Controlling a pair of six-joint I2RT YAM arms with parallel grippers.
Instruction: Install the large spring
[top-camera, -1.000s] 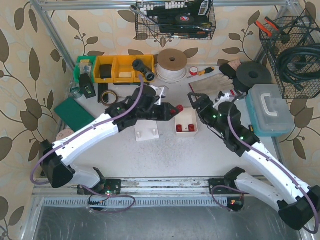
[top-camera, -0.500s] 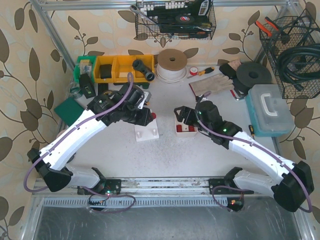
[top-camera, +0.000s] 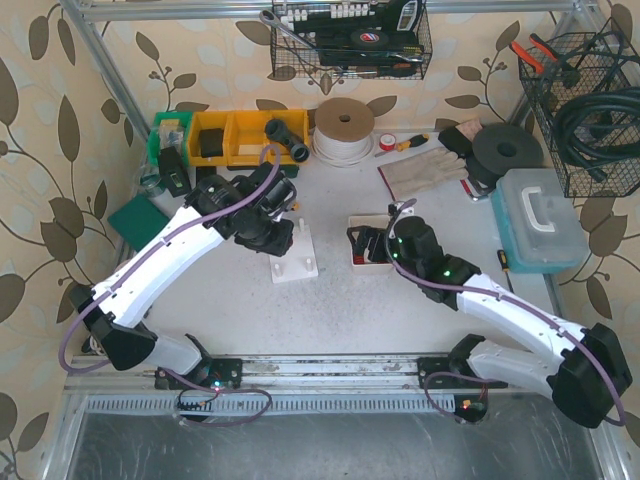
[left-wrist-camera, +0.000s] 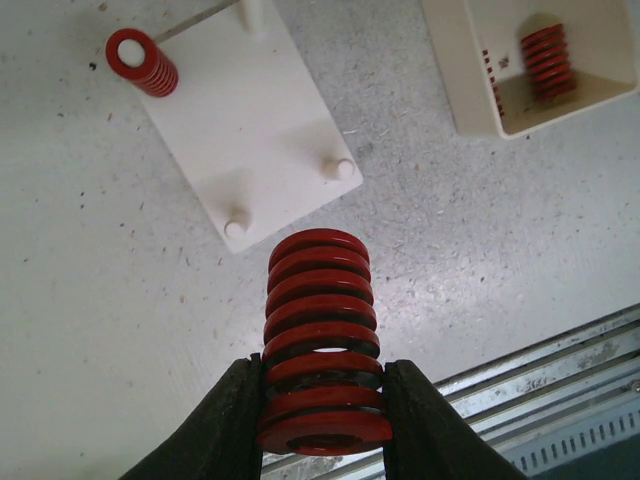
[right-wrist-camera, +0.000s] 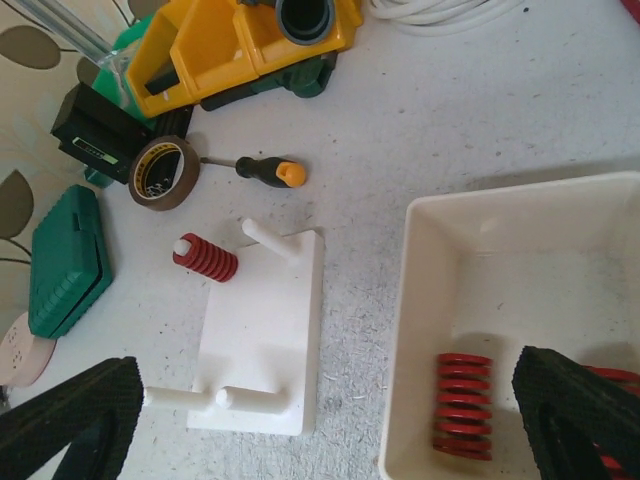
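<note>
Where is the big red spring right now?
In the left wrist view, the big red spring sits clamped in the left gripper, above the table beside the white peg board, left of the white tray.

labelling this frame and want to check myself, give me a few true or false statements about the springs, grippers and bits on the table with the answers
1. The left gripper is shut on the large spring. True.
2. The peg plate carries no spring. False: a second spring sits on one of its pegs.
3. The right gripper grips a spring. False: its jaws stand wide open above the white tray, holding nothing.
4. A loose spring lies in the white tray. True.
5. The screwdriver lies in the tray. False: the screwdriver lies on the table beside the tape roll.
</note>
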